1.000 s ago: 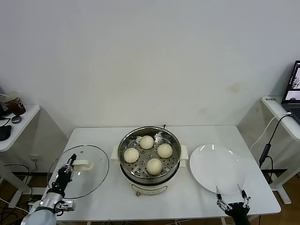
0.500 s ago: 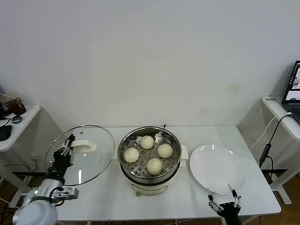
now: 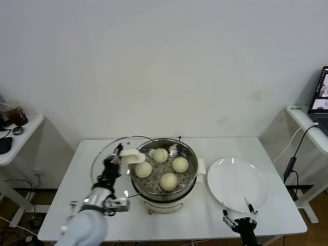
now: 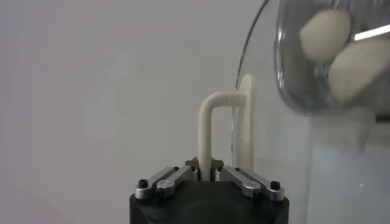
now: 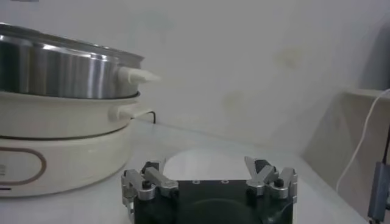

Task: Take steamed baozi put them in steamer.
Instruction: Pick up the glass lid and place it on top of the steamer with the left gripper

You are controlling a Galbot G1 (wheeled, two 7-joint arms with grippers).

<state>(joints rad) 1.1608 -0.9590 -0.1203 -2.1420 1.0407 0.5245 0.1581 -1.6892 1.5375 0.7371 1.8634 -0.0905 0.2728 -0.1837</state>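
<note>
Left gripper [image 4: 206, 176]: clamped tight on the white handle [image 3: 131, 156] of the glass lid [image 3: 105, 154], carrying it roughly level, just beside the steamer's near-left rim and above the table.

Right gripper [image 5: 209, 180]: fingers spread wide, holding nothing, parked low at the table's front edge, on the plate side of the steamer and well apart from it.

Steamer [image 3: 190, 177]: stands mid-table, uncovered. All four steamed baozi [image 3: 168, 181] sit on its perforated tray, near one another in a loose ring; none lies outside it.

Plate [image 3: 256, 197]: white, flat, just beside the steamer on its right, with nothing on it.

Stage, as I judge it: the buns are already where the task wants them, and covering the pot looks like what remains.

Risk one: the lid hangs from a thin handle, so if the grip twists, the glass could swing and knock the steamer's rim or drop onto the table [image 3: 82, 154].

Risk two: if it tips while being lowered, its edge could dip inside the steamer and squash the nearest bun.

Risk three: set down off-centre, it could catch on the steamer's side handle and sit crooked.
</note>
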